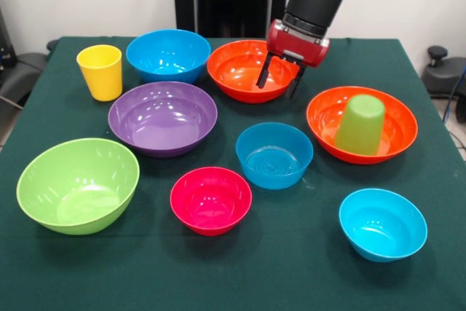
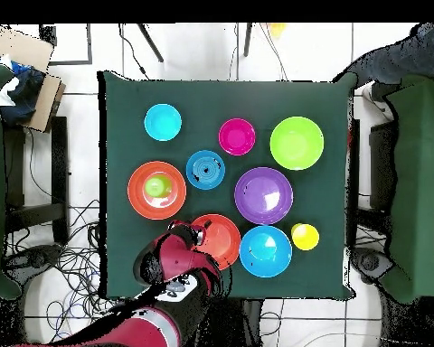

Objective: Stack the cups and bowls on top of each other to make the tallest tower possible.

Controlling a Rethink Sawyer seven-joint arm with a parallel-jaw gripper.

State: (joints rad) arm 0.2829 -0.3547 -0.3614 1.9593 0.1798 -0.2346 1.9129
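Observation:
My gripper (image 1: 280,79) is open and hangs low over the right rim of the far orange bowl (image 1: 237,71), one finger inside the bowl and one outside; whether it touches the rim I cannot tell. The light green cup (image 1: 360,123) stands upside down inside the other orange bowl (image 1: 320,118) at the right. The yellow cup (image 1: 100,71) stands upright at the far left. The large blue bowl (image 1: 167,54), purple bowl (image 1: 162,116), lime green bowl (image 1: 78,183), middle blue bowl (image 1: 274,154), pink-red bowl (image 1: 210,199) and cyan bowl (image 1: 382,223) sit singly on the table.
The green tablecloth (image 1: 306,267) covers the whole table. In the overhead view my arm (image 2: 171,262) reaches in from the bottom edge over the orange bowl (image 2: 225,242). Chairs stand at both sides, cables lie on the floor.

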